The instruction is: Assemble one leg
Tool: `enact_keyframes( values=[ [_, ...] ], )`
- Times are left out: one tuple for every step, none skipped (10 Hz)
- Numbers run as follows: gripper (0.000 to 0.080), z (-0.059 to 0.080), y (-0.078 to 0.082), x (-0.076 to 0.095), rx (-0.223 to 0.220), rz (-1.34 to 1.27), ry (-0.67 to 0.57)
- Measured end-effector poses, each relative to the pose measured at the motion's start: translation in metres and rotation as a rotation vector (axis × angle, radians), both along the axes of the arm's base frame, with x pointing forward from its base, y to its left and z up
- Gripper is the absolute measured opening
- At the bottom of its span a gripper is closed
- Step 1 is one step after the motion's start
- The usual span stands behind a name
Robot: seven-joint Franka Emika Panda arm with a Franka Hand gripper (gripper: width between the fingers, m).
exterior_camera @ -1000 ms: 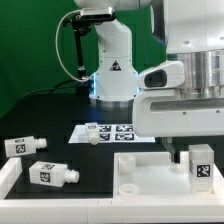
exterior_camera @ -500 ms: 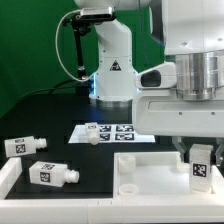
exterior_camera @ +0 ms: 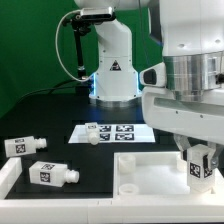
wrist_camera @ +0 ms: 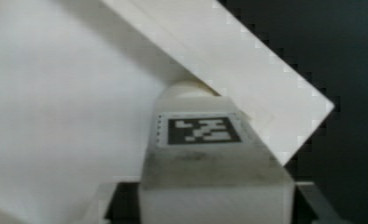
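My gripper is shut on a leg, a small white square peg with a black-and-white tag, held upright at the exterior view's right. It stands on the right part of the large white tabletop. In the wrist view the leg sits between my fingers, its round stub end against the tabletop's raised rim. Two more legs lie on the table at the exterior view's left. A third leg lies by the marker board.
The marker board lies flat behind the tabletop, in front of the robot base. A white rim runs along the front left of the work area. A cable loops beside the base.
The wrist has turned a lot and moved slightly toward the exterior view's left, and the open gripper has closed on the leg. The loose legs and the tabletop have not moved.
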State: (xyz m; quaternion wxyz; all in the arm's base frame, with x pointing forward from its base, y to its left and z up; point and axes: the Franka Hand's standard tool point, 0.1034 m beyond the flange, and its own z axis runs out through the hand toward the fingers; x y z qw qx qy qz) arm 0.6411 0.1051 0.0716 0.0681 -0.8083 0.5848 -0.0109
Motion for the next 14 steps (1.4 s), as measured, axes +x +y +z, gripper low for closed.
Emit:
enact_keyframes(
  values=[
    [0.0285,-0.001,0.002,-0.002,0.03,-0.175,0.001],
    [0.0285,0.0,0.003,-0.003,0.045,-0.294,-0.003],
    [0.0285,0.0,0.004,-0.003,0.051,-0.345,0.002],
    [0.0286,0.0,0.004,-0.003,0.05,-0.329,0.0],
    [0.0286,-0.001,0.004,-0.003,0.047,-0.304,-0.002],
    [0.0457,-0.001,0.004,-0.003,0.032,-0.227,-0.012],
    [0.0602,-0.001,0.008,-0.003,0.011,-0.06,-0.031],
    [0.0635,-0.002,0.011,-0.004,-0.02,0.169,-0.052],
    [0.0635,-0.002,0.015,-0.005,-0.036,0.334,-0.067],
    [0.0647,-0.001,0.022,-0.007,-0.042,0.355,-0.066],
    [0.0647,-0.001,0.023,-0.008,-0.049,0.409,-0.07],
    [0.0649,-0.002,0.02,-0.007,-0.057,0.472,-0.076],
    [0.0649,-0.002,0.02,-0.007,-0.065,0.534,-0.081],
    [0.0649,-0.001,0.017,-0.006,-0.112,0.765,-0.084]
  ],
)
